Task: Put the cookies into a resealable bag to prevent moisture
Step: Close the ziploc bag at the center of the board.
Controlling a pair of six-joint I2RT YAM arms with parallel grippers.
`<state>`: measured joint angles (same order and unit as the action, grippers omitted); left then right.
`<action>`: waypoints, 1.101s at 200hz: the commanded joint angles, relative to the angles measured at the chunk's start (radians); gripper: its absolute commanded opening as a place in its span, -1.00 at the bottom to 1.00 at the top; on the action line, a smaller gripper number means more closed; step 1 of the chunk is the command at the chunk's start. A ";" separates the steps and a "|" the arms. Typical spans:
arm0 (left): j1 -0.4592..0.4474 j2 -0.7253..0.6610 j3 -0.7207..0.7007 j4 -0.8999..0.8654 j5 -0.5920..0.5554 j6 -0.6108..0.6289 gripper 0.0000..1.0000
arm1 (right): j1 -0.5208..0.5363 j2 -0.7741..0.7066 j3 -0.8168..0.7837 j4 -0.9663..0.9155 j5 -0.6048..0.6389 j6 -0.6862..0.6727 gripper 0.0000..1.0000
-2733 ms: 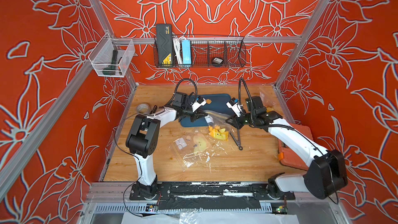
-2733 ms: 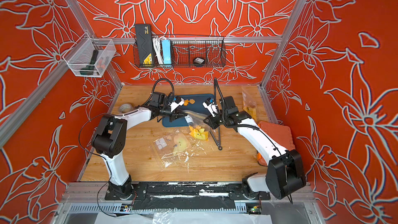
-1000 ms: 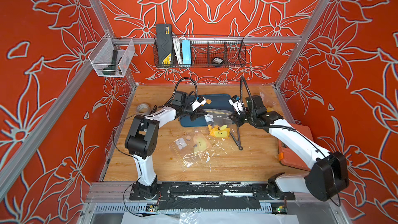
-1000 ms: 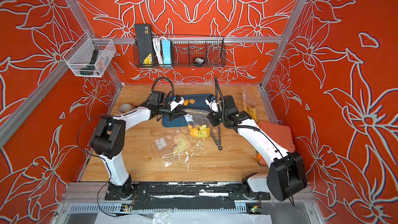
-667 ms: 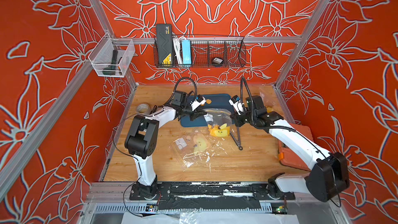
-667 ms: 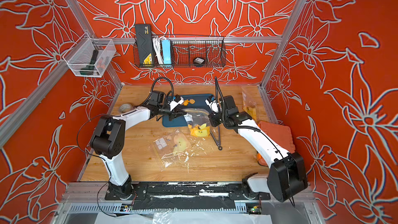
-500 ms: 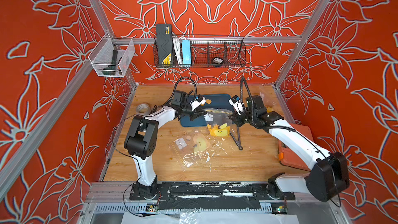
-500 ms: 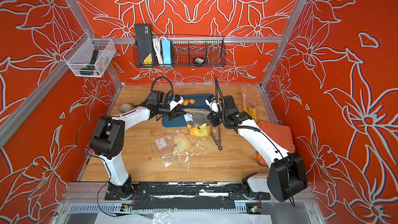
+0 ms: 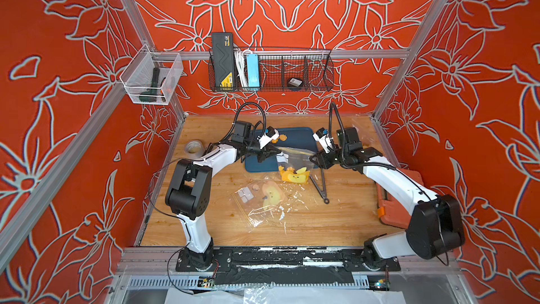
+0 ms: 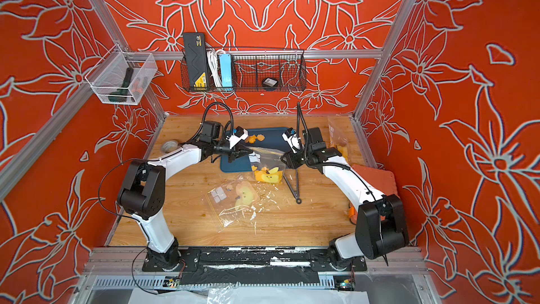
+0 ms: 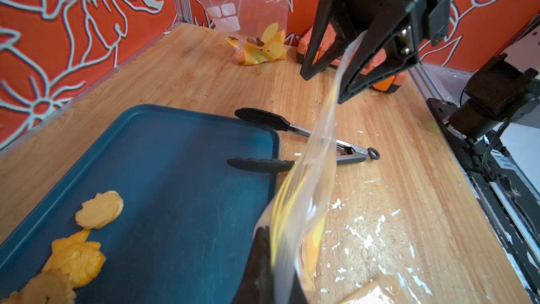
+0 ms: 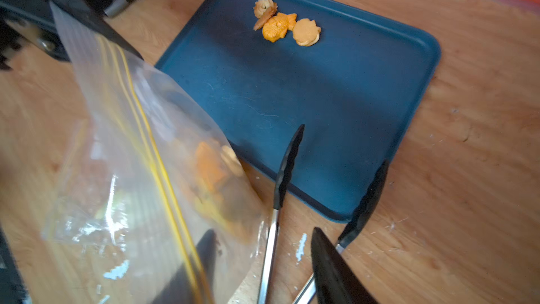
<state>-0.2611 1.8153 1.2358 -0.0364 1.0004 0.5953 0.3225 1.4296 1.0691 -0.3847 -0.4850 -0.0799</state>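
You're partway: about four cookies lie on the blue tray, others show orange through the resealable bag, and sealing looks not yet done. Your left gripper reaches over the tray's edge, pinched tight on one end of the bag's mouth. Your right gripper faces it with its jaws spread, the bag's other end resting against one finger, unclamped.

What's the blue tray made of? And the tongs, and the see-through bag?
The tray looks like plastic: smooth, matte, blue, faintly scratched. The tongs have shiny metal arms; their tips look like matte black rubber or silicone. The bag is thin clear plastic, glossy and crinkled, with yellow zip lines.
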 commanded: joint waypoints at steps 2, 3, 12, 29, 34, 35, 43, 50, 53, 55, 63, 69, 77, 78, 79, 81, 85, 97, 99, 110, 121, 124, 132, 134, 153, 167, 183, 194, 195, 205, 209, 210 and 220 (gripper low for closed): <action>0.002 -0.001 0.010 -0.011 0.028 0.031 -1.00 | -0.009 -0.008 0.027 0.033 -0.149 -0.029 -0.14; 0.002 -0.001 0.010 -0.012 0.027 0.031 -1.00 | -0.009 -0.009 0.027 0.034 -0.150 -0.028 -0.14; 0.002 0.003 0.011 -0.013 0.027 0.031 -1.00 | -0.008 -0.012 0.022 0.042 -0.161 -0.026 -0.19; 0.002 0.003 0.010 -0.015 0.028 0.032 -1.00 | -0.010 -0.015 0.019 0.049 -0.163 -0.021 -0.30; 0.002 0.003 0.010 -0.014 0.027 0.032 -1.00 | -0.010 -0.014 0.019 0.051 -0.161 -0.020 -0.35; 0.002 0.003 0.010 -0.014 0.027 0.032 -1.00 | -0.010 -0.013 0.020 0.052 -0.161 -0.020 -0.35; 0.002 0.001 0.010 -0.014 0.027 0.033 -1.00 | -0.010 -0.012 0.020 0.050 -0.161 -0.021 -0.44; 0.002 0.001 0.010 -0.015 0.026 0.032 -1.00 | -0.010 -0.012 0.021 0.049 -0.162 -0.021 -0.56; 0.002 0.002 0.010 -0.014 0.026 0.032 -1.00 | -0.010 -0.013 0.022 0.049 -0.162 -0.021 -0.61; 0.002 0.002 0.010 -0.014 0.026 0.032 -1.00 | -0.010 -0.012 0.022 0.048 -0.162 -0.021 -0.63; 0.002 0.001 0.010 -0.014 0.026 0.032 -1.00 | -0.011 -0.015 0.022 0.048 -0.163 -0.021 -0.76; 0.002 0.004 0.010 -0.014 0.025 0.032 -1.00 | -0.011 -0.016 0.022 0.047 -0.163 -0.021 -0.83; 0.002 0.004 0.010 -0.014 0.025 0.032 -1.00 | -0.011 -0.019 0.022 0.047 -0.163 -0.021 -1.00; 0.002 0.004 0.010 -0.014 0.025 0.032 -1.00 | -0.010 -0.019 0.022 0.046 -0.164 -0.021 -1.00; 0.002 0.003 0.010 -0.014 0.025 0.031 -1.00 | -0.011 -0.020 0.022 0.046 -0.165 -0.021 -1.00; 0.002 0.003 0.010 -0.014 0.024 0.031 -1.00 | -0.011 -0.021 0.021 0.046 -0.164 -0.021 -1.00; 0.002 0.004 0.010 -0.015 0.025 0.031 -1.00 | -0.012 -0.022 0.020 0.045 -0.162 -0.021 -1.00; 0.002 0.001 0.013 -0.012 0.027 0.019 -1.00 | -0.011 -0.027 0.019 0.044 -0.168 -0.024 -1.00; 0.002 0.000 0.016 -0.014 0.028 0.017 -1.00 | -0.011 -0.027 0.019 0.045 -0.171 -0.024 -1.00; -0.002 -0.011 0.034 -0.036 0.030 0.015 -0.53 | -0.011 -0.029 0.018 0.042 -0.186 -0.028 -1.00; -0.007 -0.044 0.037 -0.031 0.016 0.002 -0.01 | -0.012 -0.031 0.020 0.032 -0.200 -0.033 -1.00; -0.009 -0.055 0.035 -0.029 0.014 0.002 0.10 | -0.011 -0.031 0.020 0.032 -0.203 -0.035 -1.00; -0.010 -0.086 0.027 -0.018 0.016 -0.005 0.32 | -0.011 -0.034 0.017 0.030 -0.211 -0.036 -1.00; -0.010 -0.095 0.025 -0.013 0.015 -0.008 0.34 | -0.011 -0.035 0.017 0.030 -0.213 -0.037 -1.00; -0.021 -0.151 0.022 0.025 0.020 -0.029 0.41 | -0.011 -0.044 0.011 0.034 -0.242 -0.040 -1.00; -0.053 -0.160 0.065 0.000 0.004 -0.013 0.42 | -0.012 -0.047 0.006 0.042 -0.268 -0.039 -1.00; -0.111 -0.129 0.162 -0.103 -0.033 0.057 0.43 | -0.012 -0.047 0.002 0.053 -0.290 -0.037 -1.00; -0.148 -0.088 0.245 -0.200 -0.053 0.111 0.43 | -0.012 -0.047 -0.002 0.065 -0.298 -0.031 -1.00; -0.151 -0.085 0.251 -0.207 -0.053 0.115 0.42 | -0.012 -0.048 -0.003 0.066 -0.299 -0.031 -1.00; -0.173 -0.053 0.302 -0.262 -0.053 0.139 0.42 | -0.011 -0.049 -0.008 0.072 -0.306 -0.029 -1.00; -0.180 -0.041 0.315 -0.278 -0.052 0.146 0.42 | -0.011 -0.050 -0.009 0.073 -0.308 -0.029 -1.00; -0.182 -0.039 0.318 -0.282 -0.053 0.148 0.41 | -0.011 -0.050 -0.009 0.072 -0.309 -0.029 -1.00; -0.202 -0.017 0.345 -0.316 -0.068 0.168 0.40 | -0.012 -0.051 -0.011 0.075 -0.311 -0.029 -1.00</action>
<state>-0.4213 1.7332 1.5196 -0.1776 0.9573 0.6605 0.3122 1.4044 1.0695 -0.3473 -0.7437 -0.0952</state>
